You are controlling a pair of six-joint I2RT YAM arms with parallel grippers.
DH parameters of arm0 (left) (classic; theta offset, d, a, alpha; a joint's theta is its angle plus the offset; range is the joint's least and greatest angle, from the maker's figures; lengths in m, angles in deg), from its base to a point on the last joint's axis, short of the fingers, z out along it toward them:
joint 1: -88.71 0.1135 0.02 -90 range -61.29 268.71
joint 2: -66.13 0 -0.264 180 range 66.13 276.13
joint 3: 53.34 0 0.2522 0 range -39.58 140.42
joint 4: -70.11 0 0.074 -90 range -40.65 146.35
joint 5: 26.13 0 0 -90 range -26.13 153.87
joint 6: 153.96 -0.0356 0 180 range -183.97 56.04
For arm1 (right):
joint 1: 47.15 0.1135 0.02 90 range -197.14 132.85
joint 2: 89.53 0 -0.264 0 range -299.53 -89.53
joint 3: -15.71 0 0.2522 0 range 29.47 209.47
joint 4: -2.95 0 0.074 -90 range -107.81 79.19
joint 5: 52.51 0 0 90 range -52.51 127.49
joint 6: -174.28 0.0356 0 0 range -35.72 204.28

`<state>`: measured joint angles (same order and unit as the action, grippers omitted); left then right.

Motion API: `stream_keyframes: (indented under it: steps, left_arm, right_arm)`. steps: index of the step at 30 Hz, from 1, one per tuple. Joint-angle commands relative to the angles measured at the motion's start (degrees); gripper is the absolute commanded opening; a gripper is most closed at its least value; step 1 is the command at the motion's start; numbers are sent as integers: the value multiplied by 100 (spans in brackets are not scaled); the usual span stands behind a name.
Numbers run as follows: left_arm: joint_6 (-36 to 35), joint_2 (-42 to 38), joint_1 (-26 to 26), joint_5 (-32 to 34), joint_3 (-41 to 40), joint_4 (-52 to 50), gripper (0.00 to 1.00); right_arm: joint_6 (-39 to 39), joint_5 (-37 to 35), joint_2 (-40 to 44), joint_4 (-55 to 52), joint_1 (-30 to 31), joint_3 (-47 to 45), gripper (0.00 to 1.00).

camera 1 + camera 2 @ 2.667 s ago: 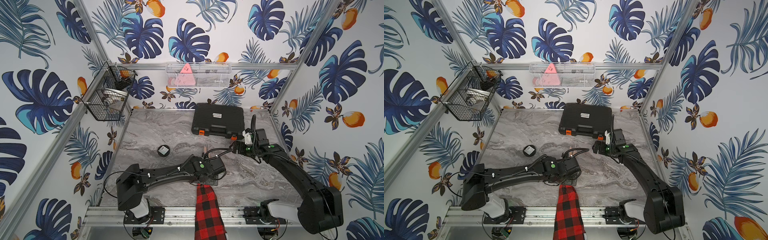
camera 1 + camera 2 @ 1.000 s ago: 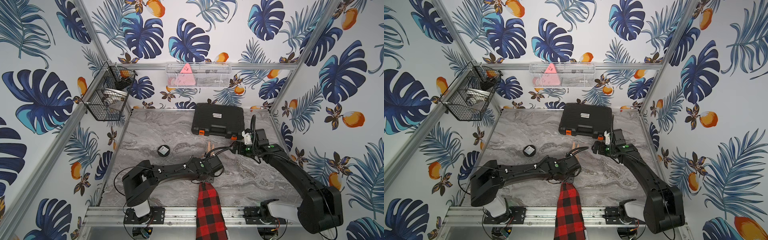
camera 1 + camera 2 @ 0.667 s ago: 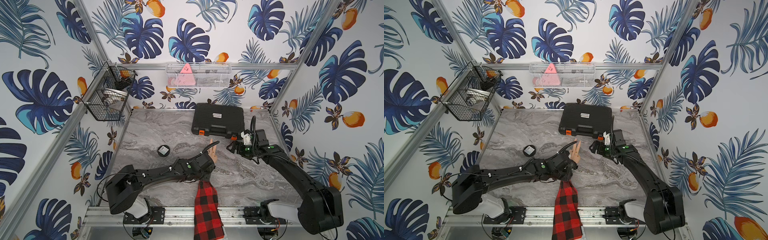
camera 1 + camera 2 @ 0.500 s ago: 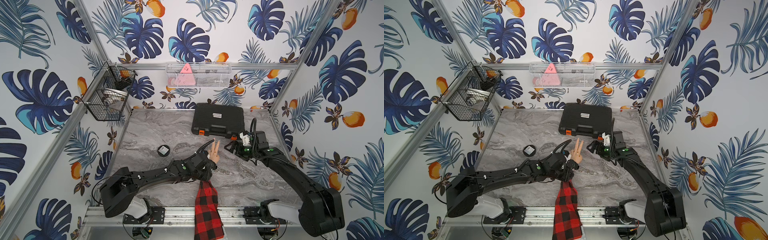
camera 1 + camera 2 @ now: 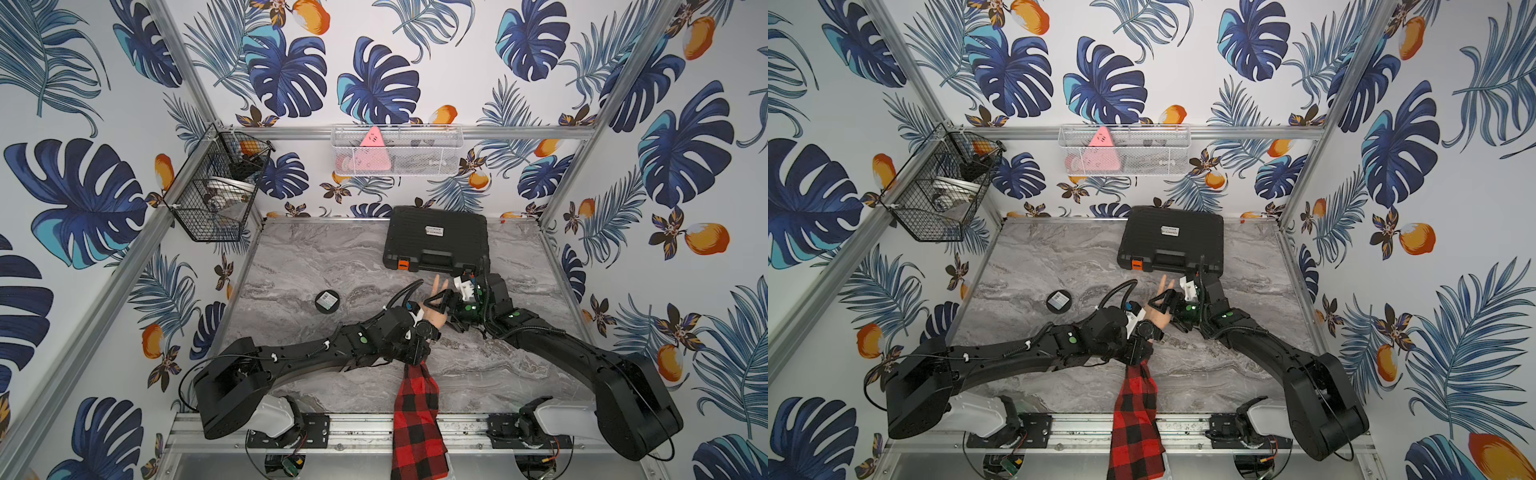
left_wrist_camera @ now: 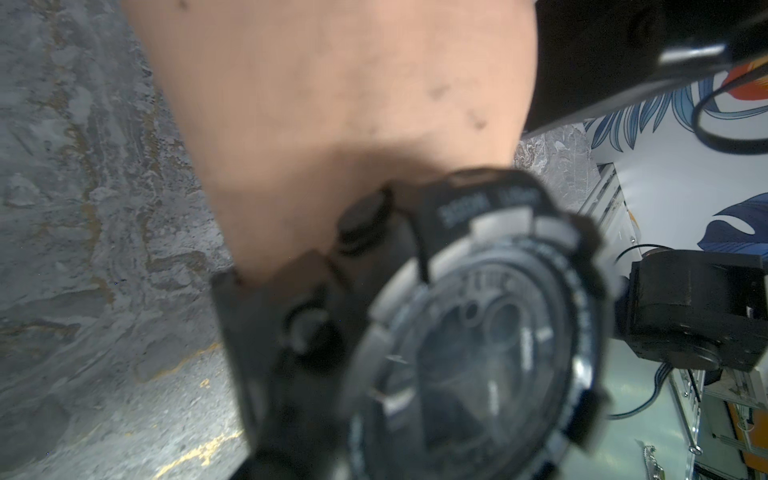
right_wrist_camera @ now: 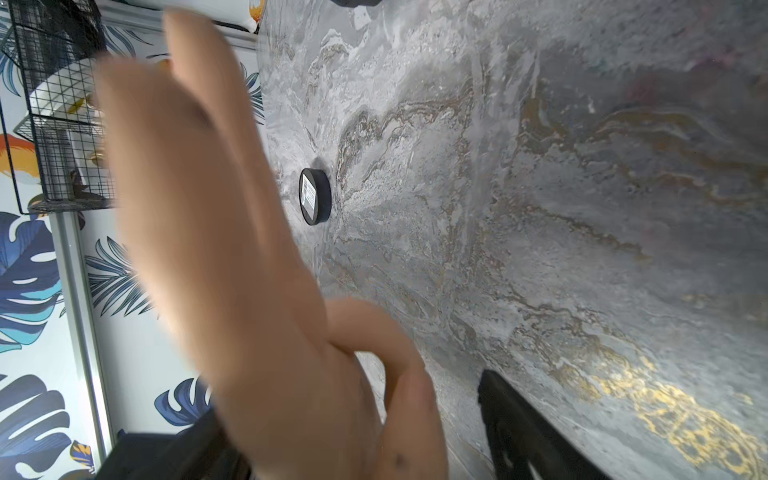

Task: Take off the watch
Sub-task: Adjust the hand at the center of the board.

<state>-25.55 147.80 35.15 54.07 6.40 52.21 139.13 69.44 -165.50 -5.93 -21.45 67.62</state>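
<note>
beside left gripper [image 5: 417, 345], watch [image 5: 427, 328] around wrist [image 6: 270, 216]

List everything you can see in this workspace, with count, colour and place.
watch: one, black, on the mannequin hand's wrist
mannequin hand: one, skin-toned, over the table's middle
sleeve: one, red-black plaid, hanging over the front edge
tool case: one, black with orange latch, back of the table
round disc: one, black with pale label, on the table, apart from the hand
wire basket: one, black, left wall
mesh basket: one, white, back wall
triangle: one, pink, in the mesh basket
table: one, grey marble
left gripper: one, black, by the watch, jaws hidden
right gripper: one, black, open, straddling the hand
</note>
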Motion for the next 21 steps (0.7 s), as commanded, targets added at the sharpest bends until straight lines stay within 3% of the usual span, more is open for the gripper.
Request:
stream_keyframes:
  steps: [1,12,15,21]
  left_arm:
    - [-97,-88,9,27,-14,502,10]
    - [-104,-110,12,182,-40,391,15]
    - [-127,-134,10,269,-36,300,23]
    - [-184,-258,10,558,19,-41,52]
  right_arm:
    - [299,-127,-106,421,213,49,74]
    - [201,-471,-182,-21,445,233,32]
    - [102,-631,-178,-335,445,345,26]
    - [-83,-1250,-153,-1389,483,741,18]
